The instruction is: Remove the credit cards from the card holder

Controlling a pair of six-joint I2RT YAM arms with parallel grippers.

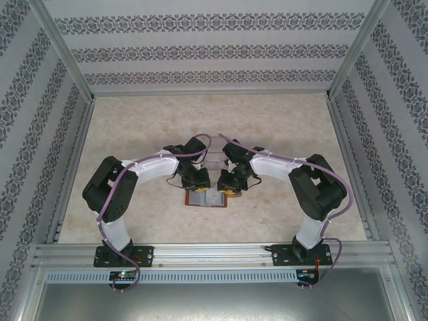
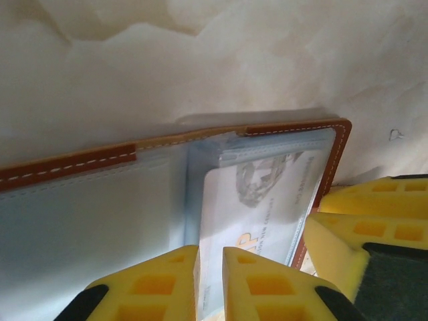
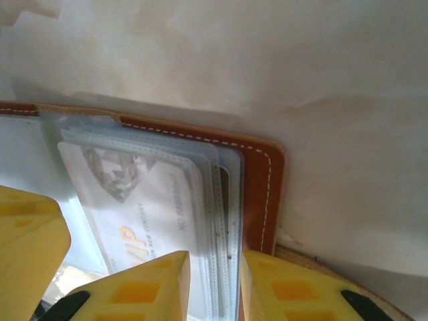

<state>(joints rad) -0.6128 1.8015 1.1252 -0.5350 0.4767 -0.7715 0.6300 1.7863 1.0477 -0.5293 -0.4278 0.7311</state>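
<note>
Left arm: reaches from its base at the near edge in toward the middle of the tabletop (image 1: 134, 127), wrist bent down.
Left claw (image 1: 196, 179): down over the left half of the card holder (image 1: 206, 198). In the left wrist view the left claw (image 2: 210, 251) has its yellow fingers drawn to a narrow slit, and the edge of a clear sleeve runs down into it. I cannot tell whether the pads press it.
Card holder: lies open and flat at the centre of the tabletop, between the two claws. Its brown stitched leather border (image 2: 67, 164) frames grey-blue inner pockets, and the right corner (image 3: 257, 174) is rounded.
Credit card (image 2: 261, 194): pale, with a faint emblem and gold "VIP" letters. It sits inside a clear sleeve in the right half of the holder, seen also from the right wrist (image 3: 144, 200).
Clear rack (image 1: 212, 160): just behind the holder, between the two wrists.
Right claw (image 1: 231, 182): down over the holder's right edge. In the right wrist view the right claw (image 3: 215, 254) is slightly parted, straddling the stacked sleeve edges, with a gap visible on either side of them. It is clamped on nothing.
Right arm: mirrors the left, reaching in from the right base.
</note>
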